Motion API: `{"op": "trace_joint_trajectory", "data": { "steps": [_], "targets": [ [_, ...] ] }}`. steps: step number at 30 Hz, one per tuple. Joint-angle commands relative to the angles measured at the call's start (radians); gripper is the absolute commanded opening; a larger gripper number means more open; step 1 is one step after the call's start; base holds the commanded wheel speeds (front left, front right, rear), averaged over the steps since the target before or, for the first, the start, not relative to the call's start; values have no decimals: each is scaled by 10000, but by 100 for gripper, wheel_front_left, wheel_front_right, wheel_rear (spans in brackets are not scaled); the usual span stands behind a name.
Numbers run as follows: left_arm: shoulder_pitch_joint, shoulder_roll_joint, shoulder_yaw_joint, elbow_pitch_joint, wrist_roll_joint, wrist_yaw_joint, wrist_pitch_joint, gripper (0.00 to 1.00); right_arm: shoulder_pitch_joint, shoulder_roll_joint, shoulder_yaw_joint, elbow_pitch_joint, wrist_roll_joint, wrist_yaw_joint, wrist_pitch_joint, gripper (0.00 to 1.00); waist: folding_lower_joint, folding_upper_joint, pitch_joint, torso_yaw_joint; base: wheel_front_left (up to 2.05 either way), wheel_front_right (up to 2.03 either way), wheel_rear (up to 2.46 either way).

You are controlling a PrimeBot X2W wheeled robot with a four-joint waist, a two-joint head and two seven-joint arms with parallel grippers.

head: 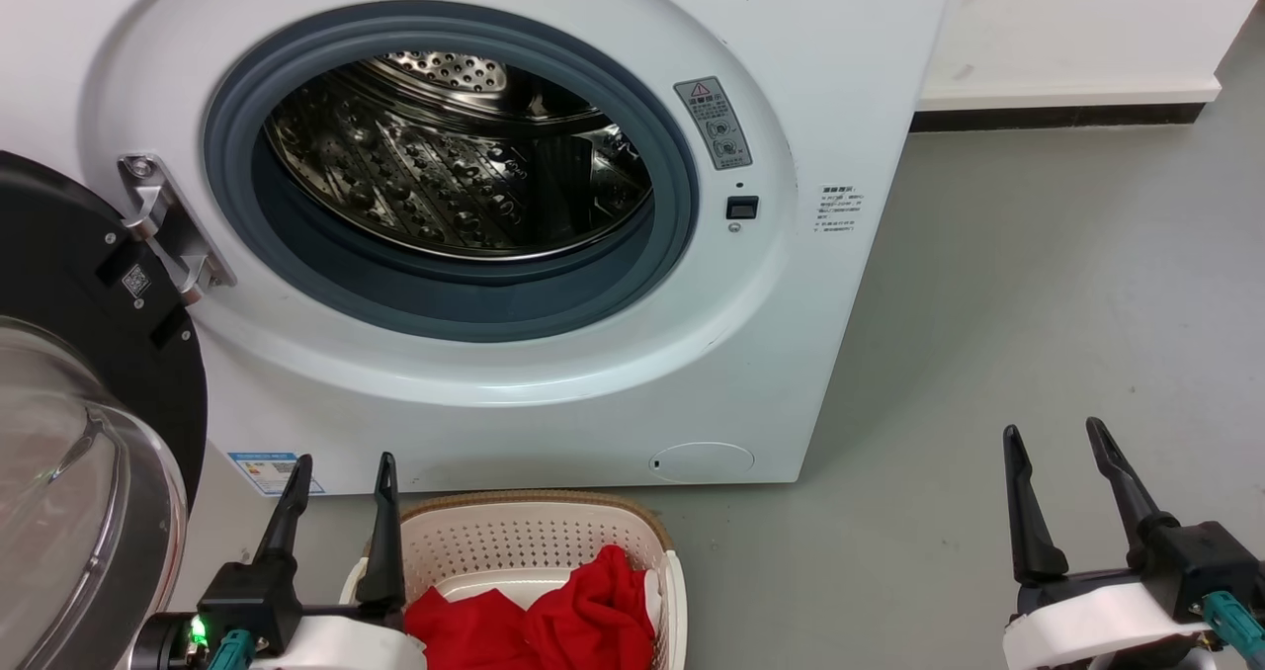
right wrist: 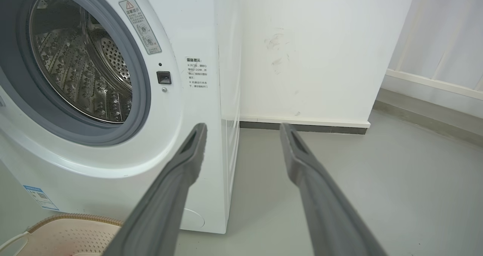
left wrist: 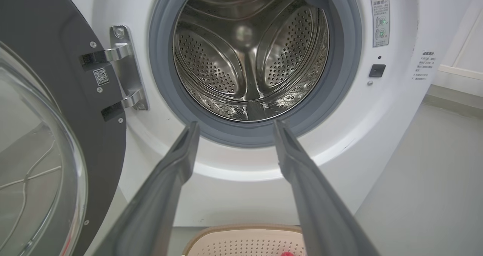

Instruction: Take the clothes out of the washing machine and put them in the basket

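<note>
**Drum empty, load in basket: unloading judged complete**

The shiny perforated steel drum (head: 455,171) of the large white front-loading washing machine (head: 553,393) shows no fabric. Its mouth faces the robot, and the black-framed glass door (head: 69,374) is swung open on the robot's left.

The bright red soft fabric clothes (head: 553,621) lie bunched inside the small cream-white perforated plastic basket (head: 534,542), which stands on the grey floor (head: 1038,285) just in front of the machine. The heap has no clear long axis, and the basket is cut off by the frame edge, so its axis cannot be told.

The left gripper (head: 343,458), beside the basket, has its fingers spread and holds nothing. The right gripper (head: 1053,427), well apart over the floor, is in the same state.

Judgement: the final step is done, and the next move calls only for keeping the arms clear.
</note>
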Motion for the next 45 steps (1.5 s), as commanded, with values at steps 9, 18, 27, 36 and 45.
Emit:
{"op": "trace_joint_trajectory", "data": {
  "steps": [9,18,27,36,45],
  "targets": [
    [-62,-19,113,379,-650,-100,282,0,3,12,22,320,702,0,155,0,0,-1,-38,21,0,0,0],
    [-206,-18,136,469,-2316,-148,657,0,-158,-19,-13,446,2441,-1,544,0,0,-1,-63,48,0,0,0],
    [-348,-16,156,559,-3992,-195,1014,0,-323,-41,-47,571,4191,-2,935,0,0,-1,-92,78,0,0,0],
    [-511,-15,208,677,-5495,-243,1370,0,-464,-57,-82,684,5766,-2,1290,0,0,-1,-120,108,0,0,0],
    [-668,-14,261,791,-6850,-282,1701,0,-601,-67,-117,783,7180,-3,1614,0,0,-1,-149,138,0,0,0]
  ]
}}
